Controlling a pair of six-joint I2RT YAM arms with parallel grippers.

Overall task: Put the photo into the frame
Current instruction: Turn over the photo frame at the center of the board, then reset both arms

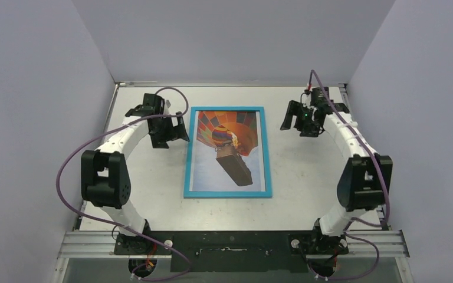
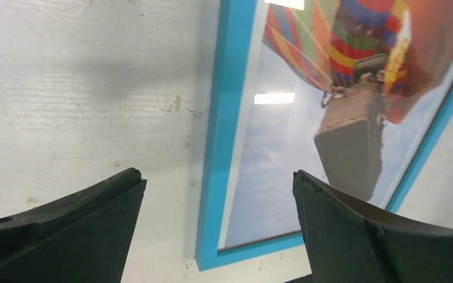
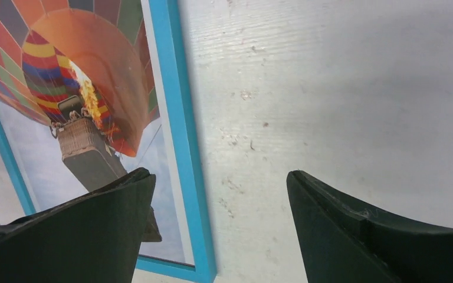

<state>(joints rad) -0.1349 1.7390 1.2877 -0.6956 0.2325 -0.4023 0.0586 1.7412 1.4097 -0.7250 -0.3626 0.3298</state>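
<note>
The blue frame (image 1: 228, 193) lies flat, front up, in the middle of the table. The hot-air balloon photo (image 1: 227, 150) shows inside it, filling the opening. My left gripper (image 1: 171, 131) hovers just left of the frame's upper left side, open and holding nothing. In the left wrist view its fingers (image 2: 65, 224) straddle the frame's edge (image 2: 221, 135) from above, and the photo (image 2: 330, 88) shows behind glare. My right gripper (image 1: 295, 121) hangs open to the right of the frame's upper right corner. The right wrist view shows the frame's side (image 3: 180, 130) and photo (image 3: 76, 100) below its open fingers (image 3: 360, 230).
Grey walls close the table (image 1: 318, 177) on three sides. A black mounting rail (image 1: 230, 243) with both arm bases runs along the near edge. Purple cables loop off both arms.
</note>
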